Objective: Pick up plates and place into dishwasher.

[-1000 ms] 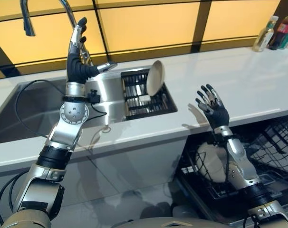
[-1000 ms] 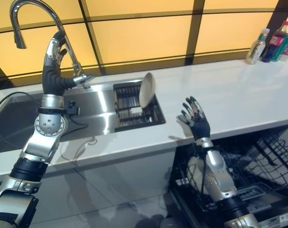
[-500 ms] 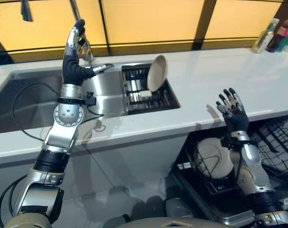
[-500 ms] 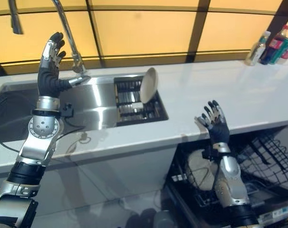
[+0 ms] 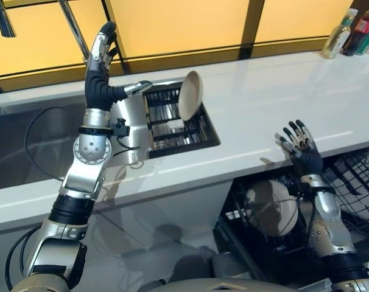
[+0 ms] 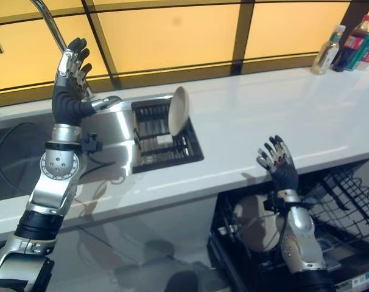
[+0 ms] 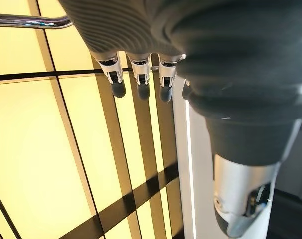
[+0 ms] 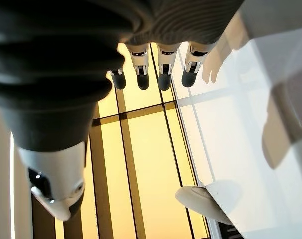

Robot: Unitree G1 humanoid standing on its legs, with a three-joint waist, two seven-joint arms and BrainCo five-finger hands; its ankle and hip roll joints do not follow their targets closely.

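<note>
A cream plate [image 5: 189, 95] stands on edge in the black rack [image 5: 172, 121] set in the sink, also seen past the fingers in the right wrist view [image 8: 203, 200]. Another pale plate [image 5: 271, 208] stands in the lower rack of the open dishwasher [image 5: 257, 234] below the counter. My left hand [image 5: 99, 76] is raised above the sink, left of the rack, fingers straight and empty. My right hand [image 5: 301, 152] is held up at the counter's front edge, above the dishwasher, fingers spread, holding nothing.
A white counter [image 5: 282, 103] runs to the right, with bottles [image 5: 355, 33] at its far right corner. A chrome faucet [image 5: 75, 33] rises behind the steel sink [image 5: 26, 140]. A wire basket [image 5: 358, 182] sits at the dishwasher's right.
The camera has shifted. My right hand has moved a little right and lower along the counter edge. The left hand stays raised by the faucet.
</note>
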